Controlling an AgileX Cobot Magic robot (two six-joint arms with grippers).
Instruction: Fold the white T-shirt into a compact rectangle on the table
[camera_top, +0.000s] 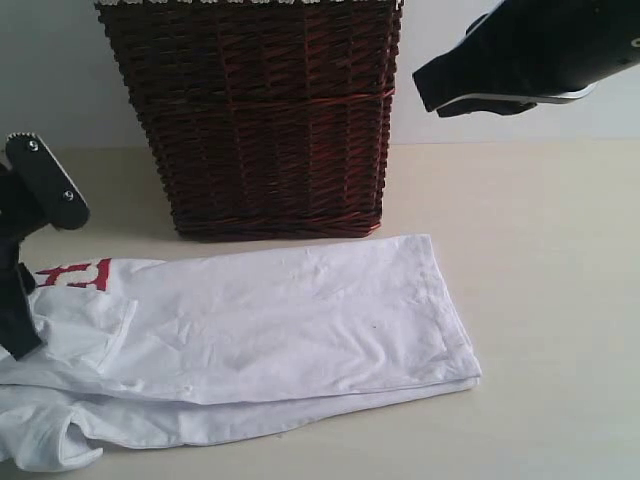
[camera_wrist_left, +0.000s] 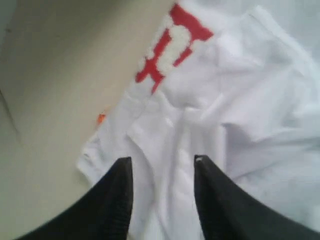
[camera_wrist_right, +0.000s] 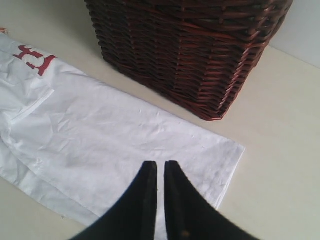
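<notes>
- The white T-shirt (camera_top: 280, 320) lies partly folded on the counter (camera_top: 540, 250), in front of a wicker basket (camera_top: 260, 120).
- Its red-edged lettering (camera_wrist_left: 172, 47) shows only in part and is unreadable.
- Left hand (camera_wrist_left: 162, 160): fingers apart over the cloth, gripping nothing.
- Right hand (camera_wrist_right: 160, 164): pinched closed, empty.

The white T-shirt (camera_top: 280, 320) overruns the exterior view's left edge.

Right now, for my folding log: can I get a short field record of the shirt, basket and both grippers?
shirt: soft white cotton T-shirt, folded into a long band on the pale cream table
basket: dark brown wicker basket, behind the shirt
left gripper: open, over the lettered end
right gripper: shut, empty, raised near the hem end
</notes>
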